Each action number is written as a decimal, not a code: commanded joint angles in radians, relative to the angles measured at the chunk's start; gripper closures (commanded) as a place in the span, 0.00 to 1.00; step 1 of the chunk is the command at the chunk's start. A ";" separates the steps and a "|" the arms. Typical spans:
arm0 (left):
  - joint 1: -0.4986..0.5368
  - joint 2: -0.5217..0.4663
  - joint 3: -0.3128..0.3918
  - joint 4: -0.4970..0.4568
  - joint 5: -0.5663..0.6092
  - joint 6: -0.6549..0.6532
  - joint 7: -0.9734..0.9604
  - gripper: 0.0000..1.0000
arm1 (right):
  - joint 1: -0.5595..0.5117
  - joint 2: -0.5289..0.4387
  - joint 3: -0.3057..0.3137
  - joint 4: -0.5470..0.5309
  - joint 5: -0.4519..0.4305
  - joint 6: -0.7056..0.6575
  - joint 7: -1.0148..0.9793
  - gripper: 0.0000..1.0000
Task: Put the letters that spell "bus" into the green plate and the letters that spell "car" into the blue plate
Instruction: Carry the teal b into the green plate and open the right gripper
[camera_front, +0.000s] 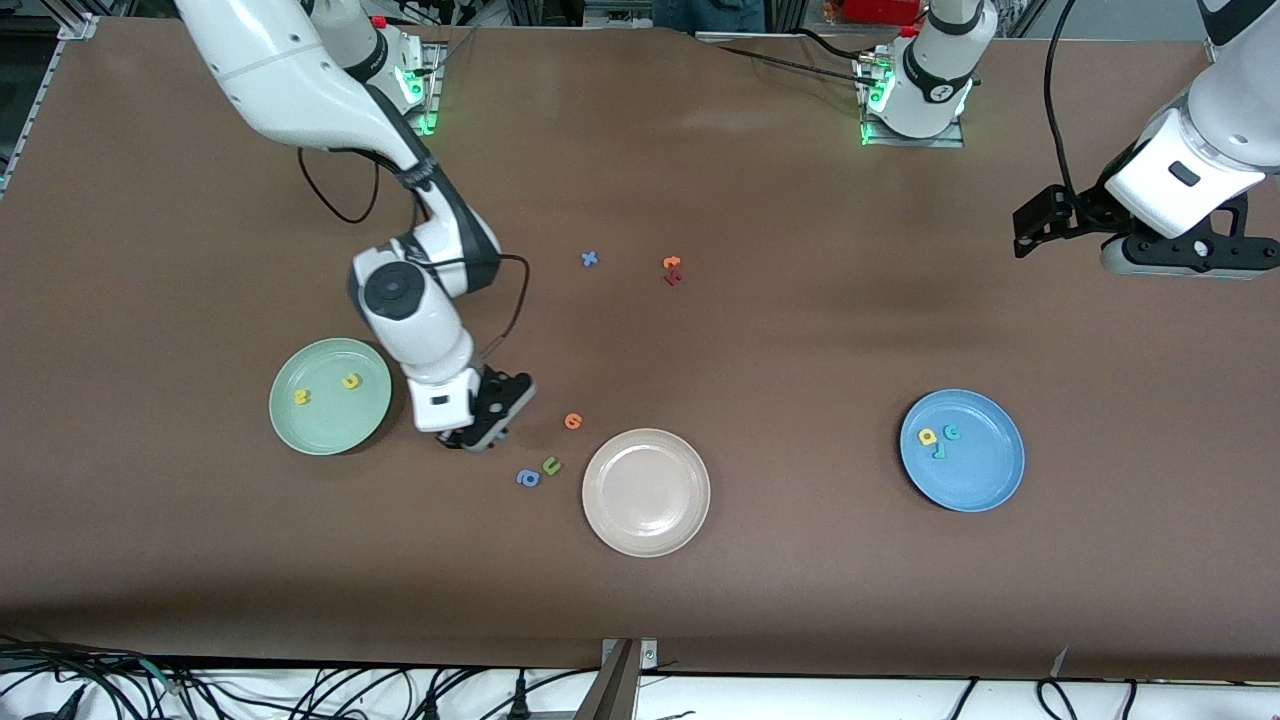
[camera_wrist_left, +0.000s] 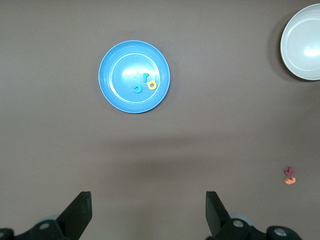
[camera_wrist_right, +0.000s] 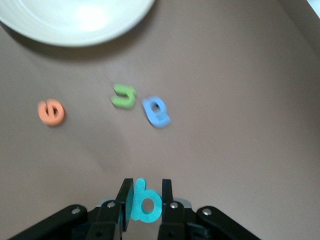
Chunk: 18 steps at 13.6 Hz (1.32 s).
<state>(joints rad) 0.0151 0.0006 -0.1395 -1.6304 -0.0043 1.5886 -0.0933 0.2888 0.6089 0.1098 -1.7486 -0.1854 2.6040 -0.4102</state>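
My right gripper (camera_wrist_right: 145, 187) is shut on the teal "b" (camera_wrist_right: 145, 205), which stands upright between its fingers. It is just above the table beside the green plate (camera_front: 330, 425). A yellow "s" (camera_front: 302, 397) and a yellow "u" (camera_front: 351, 381) lie in that plate. The blue plate (camera_front: 985, 470) toward the left arm's end holds a yellow "a" (camera_front: 928, 436), a teal "c" (camera_front: 952, 432) and a teal "r" (camera_front: 938, 451). My left gripper (camera_wrist_left: 148, 200) waits open and empty, high over the table's left-arm end, looking down on the blue plate (camera_wrist_left: 120, 90).
A beige plate (camera_front: 646, 492) sits between the two plates, nearer the front camera. An orange round letter (camera_front: 572, 421), a green "u" (camera_front: 551, 465) and a blue "a" (camera_front: 528, 478) lie beside my right gripper. A blue "x" (camera_front: 590, 259) and an orange-red pair (camera_front: 672, 270) lie mid-table.
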 joint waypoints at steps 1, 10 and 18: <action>-0.001 -0.005 -0.003 0.015 0.013 -0.021 0.001 0.00 | -0.095 -0.154 0.007 -0.147 0.017 -0.085 -0.123 0.89; -0.001 -0.005 -0.005 0.015 0.015 -0.021 0.000 0.00 | -0.330 -0.199 0.002 -0.367 0.021 0.051 -0.283 0.83; -0.001 -0.005 -0.005 0.015 0.015 -0.021 0.000 0.00 | -0.332 -0.286 -0.024 -0.356 0.020 0.010 -0.276 0.04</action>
<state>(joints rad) 0.0148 -0.0003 -0.1416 -1.6303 -0.0043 1.5886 -0.0933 -0.0380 0.4033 0.0830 -2.0922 -0.1837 2.6461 -0.6740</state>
